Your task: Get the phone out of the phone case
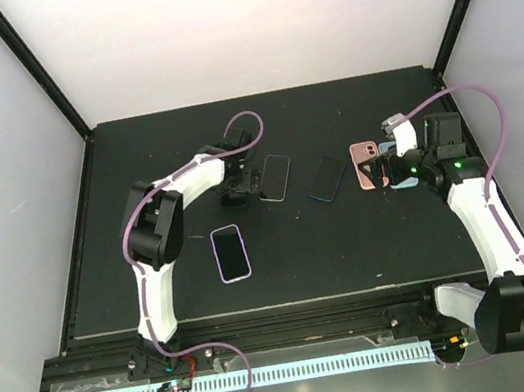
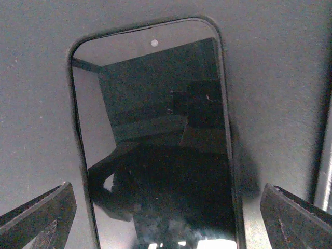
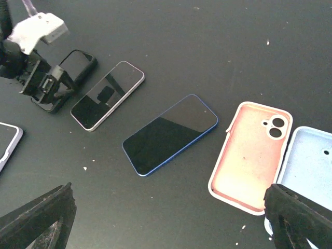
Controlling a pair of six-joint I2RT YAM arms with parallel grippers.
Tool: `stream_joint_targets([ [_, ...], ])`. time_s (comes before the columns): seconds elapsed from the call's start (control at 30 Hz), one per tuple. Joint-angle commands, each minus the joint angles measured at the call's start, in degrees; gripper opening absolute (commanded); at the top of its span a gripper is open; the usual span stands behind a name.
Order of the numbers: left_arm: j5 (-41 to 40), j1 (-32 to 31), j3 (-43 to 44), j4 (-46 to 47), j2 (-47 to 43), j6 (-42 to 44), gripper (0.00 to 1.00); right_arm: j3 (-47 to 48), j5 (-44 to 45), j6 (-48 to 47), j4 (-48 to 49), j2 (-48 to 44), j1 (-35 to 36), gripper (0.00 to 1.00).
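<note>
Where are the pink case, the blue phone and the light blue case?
pink case point(image 3: 249, 158), right wrist view, middle of its flat face
blue phone point(image 3: 170, 134), right wrist view, middle of its screen
light blue case point(image 3: 306, 166), right wrist view, its flat face

- My left gripper point(image 1: 238, 192) sits near the frame's centre, just left of a silver-edged phone point(image 1: 275, 177).
- My right gripper point(image 1: 380, 173) is at the pink case point(image 1: 364, 152), right of centre.
- A cased phone point(image 1: 230, 252) lies lower left of centre.

Bright, even light fills the scene, and the white back wall point(image 1: 241, 17) is nearly washed out. The matte black table top point(image 1: 351, 241) shows weak shadows. The left wrist view is dim and soft, and the glossy dark phone screen point(image 2: 155, 155) mirrors its surroundings.
</note>
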Motion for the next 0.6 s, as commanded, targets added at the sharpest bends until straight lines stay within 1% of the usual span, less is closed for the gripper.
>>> stream_joint_targets([
  [0.0,2.13,1.46,5.67,-5.19,3.56,1.17,0.99,-0.59,-2.36,0.34,2.19,-0.73,-0.16,1.00],
  [0.17,2.62,2.76,9.42,-7.64,6.59,0.66,0.99,-0.01,-3.52,-0.28,1.09,0.86,-0.11,1.00],
  [0.33,4.42,3.40,13.19,-10.27,9.59,2.78,0.99,0.60,-3.00,0.31,0.36,2.86,-0.09,0.99],
  [0.43,5.53,3.55,14.17,-11.48,10.71,3.79,0.99,0.84,-3.22,0.09,-0.04,3.68,-0.09,0.98],
  [0.57,6.69,3.68,14.66,-13.16,12.03,4.35,0.98,1.35,-4.76,-0.35,-0.85,4.98,-0.17,0.91],
])
